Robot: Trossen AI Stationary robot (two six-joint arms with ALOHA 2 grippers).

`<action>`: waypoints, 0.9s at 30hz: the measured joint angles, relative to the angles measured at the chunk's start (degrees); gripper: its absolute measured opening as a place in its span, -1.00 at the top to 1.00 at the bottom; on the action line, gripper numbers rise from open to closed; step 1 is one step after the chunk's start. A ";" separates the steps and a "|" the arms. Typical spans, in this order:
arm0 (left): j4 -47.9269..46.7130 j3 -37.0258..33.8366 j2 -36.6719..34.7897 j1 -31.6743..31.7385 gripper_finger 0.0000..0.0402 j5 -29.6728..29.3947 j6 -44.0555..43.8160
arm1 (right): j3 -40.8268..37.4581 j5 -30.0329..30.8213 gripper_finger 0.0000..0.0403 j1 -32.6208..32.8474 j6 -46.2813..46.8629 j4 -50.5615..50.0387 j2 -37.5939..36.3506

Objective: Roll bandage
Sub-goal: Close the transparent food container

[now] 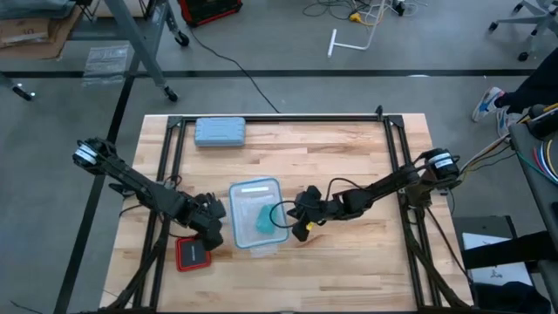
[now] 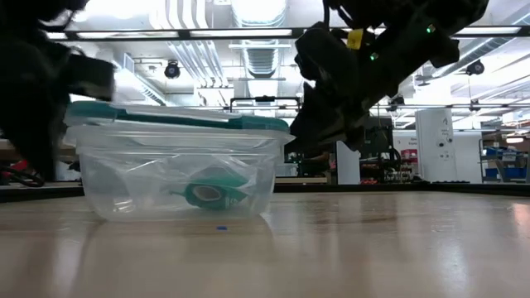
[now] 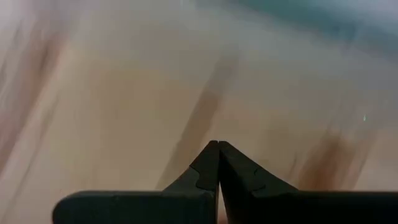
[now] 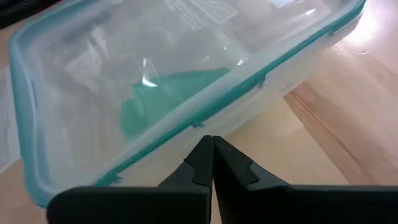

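The teal-green bandage [image 2: 207, 192] lies as a small roll on the bottom of a clear plastic container [image 1: 255, 249] whose teal-rimmed lid [image 4: 186, 121] is on. The bandage also shows through the lid [image 1: 261, 220] [image 4: 161, 99]. My left gripper [image 1: 216, 232] is shut, low over the wood at the container's left side [image 3: 217, 144]. My right gripper [image 1: 295, 215] is shut, with its tips right at the container's right side [image 4: 211, 139]. My right gripper's shut fingertips [image 4: 202, 152] stand against the lid's teal rim [image 4: 198, 123] on the container's right long side, coming in slanting down from the table's right. I cannot tell whether they touch it. My left gripper touches nothing that shows.
A grey-blue hard case [image 1: 220, 132] lies at the table's far left. A red-and-black flat object [image 1: 192, 253] lies near my left gripper, toward the near edge. Bare wood stretches to the right of the container and behind it.
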 joint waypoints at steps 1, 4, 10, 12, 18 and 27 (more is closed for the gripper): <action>-2.16 0.37 -0.54 -0.62 1.00 0.54 -0.75 | 0.00 0.01 1.00 0.00 -0.06 -0.04 -0.23; -5.48 2.07 -2.61 -2.01 1.00 0.87 -2.38 | -0.10 0.11 1.00 0.00 -0.44 -0.43 -0.81; -2.34 5.41 -7.08 -3.23 1.00 -7.55 -1.36 | -0.17 0.31 1.00 -0.04 -0.73 -0.12 -0.97; 3.50 5.32 -7.22 -2.88 1.00 -11.44 1.22 | -0.15 0.31 1.00 -0.04 -0.79 -0.29 -0.95; 4.37 3.59 -3.58 -0.49 1.00 -12.21 -1.53 | -0.15 0.33 1.00 -0.15 -0.91 -0.37 -0.90; 5.22 3.74 -1.44 -0.11 1.00 -12.46 -3.40 | -0.26 0.35 1.00 -0.70 -0.45 -0.41 -0.62</action>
